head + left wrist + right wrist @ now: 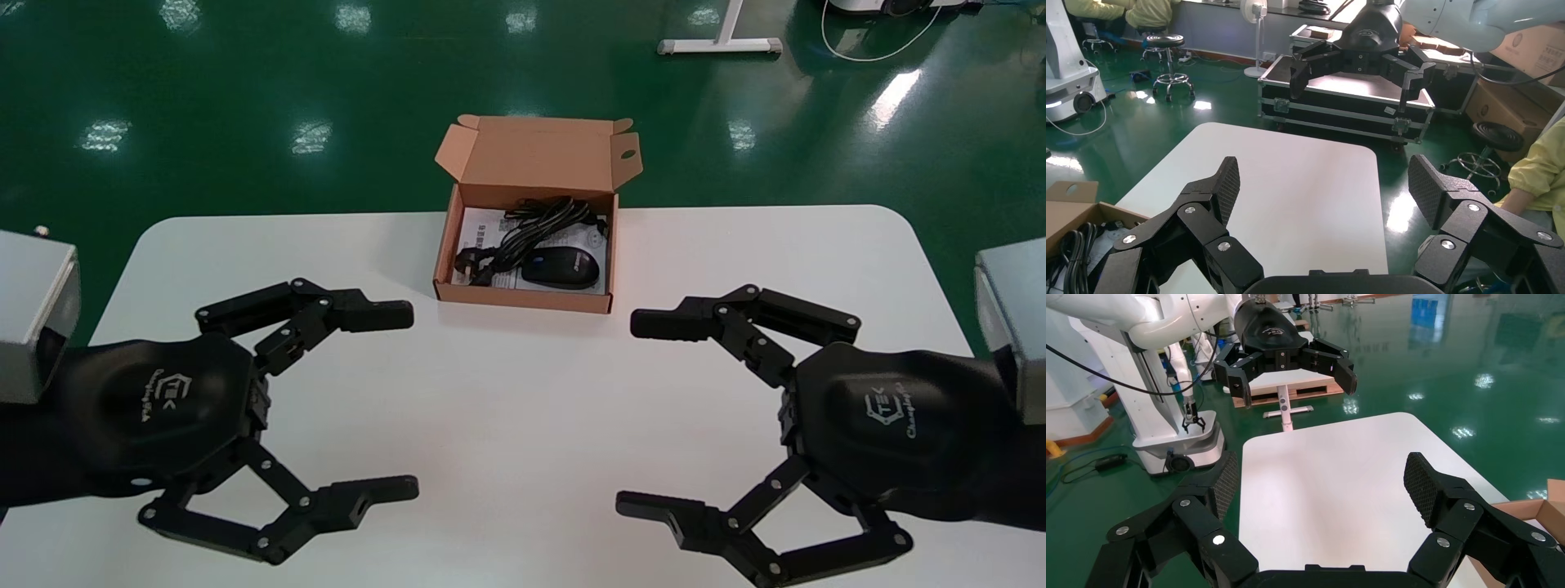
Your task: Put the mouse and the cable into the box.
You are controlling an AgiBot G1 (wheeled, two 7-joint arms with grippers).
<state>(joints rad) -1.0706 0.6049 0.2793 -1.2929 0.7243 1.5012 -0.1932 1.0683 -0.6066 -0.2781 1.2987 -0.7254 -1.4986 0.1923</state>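
mouse (560,269) and cable (523,233) inside open box (523,298), upper centre of worktop (507,408) | left gripper (392,402) released, lower left | right gripper (645,412) released, lower right

Head view looks down on the table (523,408) — wrist views skim low across it, facing each other.

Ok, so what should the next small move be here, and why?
I'd probably reach the right tool forward toward the raised lid to fold it shut. The mouse and the cable already lie inside the box, so nothing is left to pick up, and the left tool and right tool both hover open and empty over the table.
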